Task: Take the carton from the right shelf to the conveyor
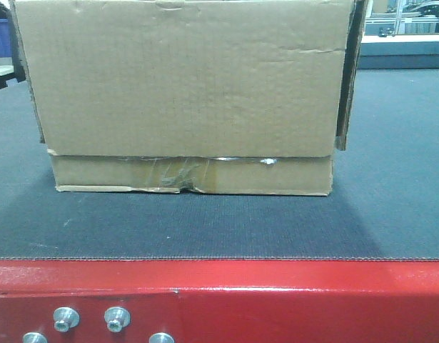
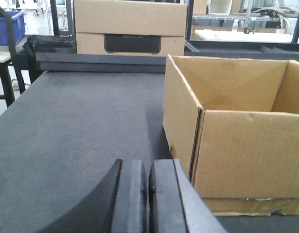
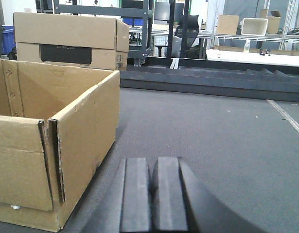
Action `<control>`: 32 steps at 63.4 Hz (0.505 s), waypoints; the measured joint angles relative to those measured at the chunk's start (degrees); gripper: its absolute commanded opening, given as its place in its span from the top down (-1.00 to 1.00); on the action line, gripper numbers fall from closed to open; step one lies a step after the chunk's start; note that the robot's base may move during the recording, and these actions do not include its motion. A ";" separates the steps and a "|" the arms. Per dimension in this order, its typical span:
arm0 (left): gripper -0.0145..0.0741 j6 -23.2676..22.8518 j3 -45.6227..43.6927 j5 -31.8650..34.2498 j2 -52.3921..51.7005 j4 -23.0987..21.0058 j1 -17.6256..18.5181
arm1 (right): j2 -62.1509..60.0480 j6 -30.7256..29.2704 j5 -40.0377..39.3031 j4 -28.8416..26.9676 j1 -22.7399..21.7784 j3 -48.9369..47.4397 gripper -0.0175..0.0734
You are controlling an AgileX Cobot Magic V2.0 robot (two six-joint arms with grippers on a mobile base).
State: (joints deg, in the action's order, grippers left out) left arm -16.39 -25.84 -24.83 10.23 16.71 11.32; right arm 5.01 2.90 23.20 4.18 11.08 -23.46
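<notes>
Right now I have both arms held low and level over the belt, each wrist camera looking out along its own tool. The left tool [image 2: 148, 199] has its two dark pads pressed together with nothing between them; it sits just left of the carton [image 2: 246, 145], close to the near corner but not touching it. The right tool [image 3: 151, 194] is closed the same way, gripping nothing, just off the carton's other side. Only the pad ends show in either wrist view, so I cannot see the arms behind them.

The carton rests upright on the conveyor [image 1: 219, 229], top open, inside bare as far as I can see. From the front camera it stands a little back from the red frame edge [image 1: 276, 293] with its silver bolts [image 1: 66, 318]. Wrinkled clear tape [image 1: 180, 171] runs along its narrow lower band, and the bottom edge is torn near the middle. Its top is cut off by that view, and a side flap juts out at the right.

Further back, at the far end of the belt, a second cardboard box with a black label panel [image 2: 130, 29] stands; the lettering on the panel is too small to read. Beyond it I make out a blue bin [image 2: 10, 26] on the left and dim racks, too cluttered to sort out.
</notes>
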 measured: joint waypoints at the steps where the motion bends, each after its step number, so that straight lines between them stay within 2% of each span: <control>1: 0.64 0.18 0.11 -0.01 -0.14 0.00 0.00 | 0.00 0.00 0.00 0.00 0.00 0.00 0.77; 4: 0.64 1.68 0.13 -0.15 -0.74 -0.53 0.00 | 0.00 0.00 0.00 0.00 0.00 0.00 0.77; 10: 0.64 7.64 0.93 -0.15 -2.48 -3.91 -1.52 | 0.00 -0.05 0.00 -0.11 0.00 0.00 0.77; 19: 0.64 11.12 5.20 1.68 -5.96 -8.74 -6.33 | 0.00 -0.05 0.00 -0.11 0.00 0.00 0.77; 27: 0.64 15.20 11.38 6.74 -9.03 -13.95 -10.69 | 0.00 -0.05 -0.10 -0.11 0.00 0.00 0.77; 32: 0.64 17.87 16.55 12.07 -9.88 -17.17 -12.95 | 0.00 -0.05 -0.10 -0.11 0.00 0.00 0.77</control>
State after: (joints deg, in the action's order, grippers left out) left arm 1.48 -9.28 -12.76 0.35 -0.47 -1.62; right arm 5.01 2.85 23.10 4.08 11.08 -23.46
